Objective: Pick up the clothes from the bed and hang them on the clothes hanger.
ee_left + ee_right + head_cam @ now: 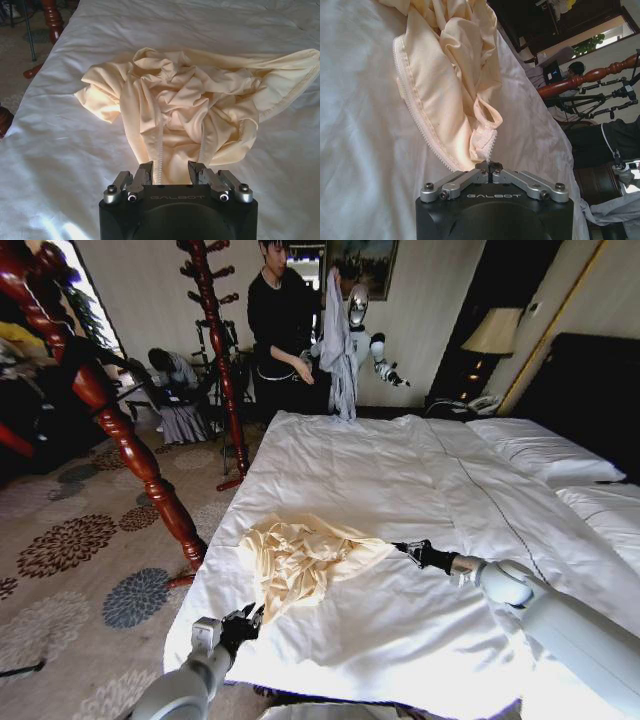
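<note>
Your left gripper (173, 172) hangs at the near edge of the bed (420, 640), its two fingers (145, 172) spread apart with a hanging fold of the clothes (195, 105) between them, not pinched. Take the clothes as your landmark: the cream-yellow garment lies crumpled on the white duvet, on the bed's left half, well short of the pillows (545, 450) at the far right. To the garment's right, your right gripper (491, 172) reaches in low over the duvet with its fingertips clenched together on a small zippered tip of the fabric (482, 140); the head view shows that corner drawn out toward the gripper (412, 551). Left of the garment, off the bed, stands a turned red wooden post (150, 475).
</note>
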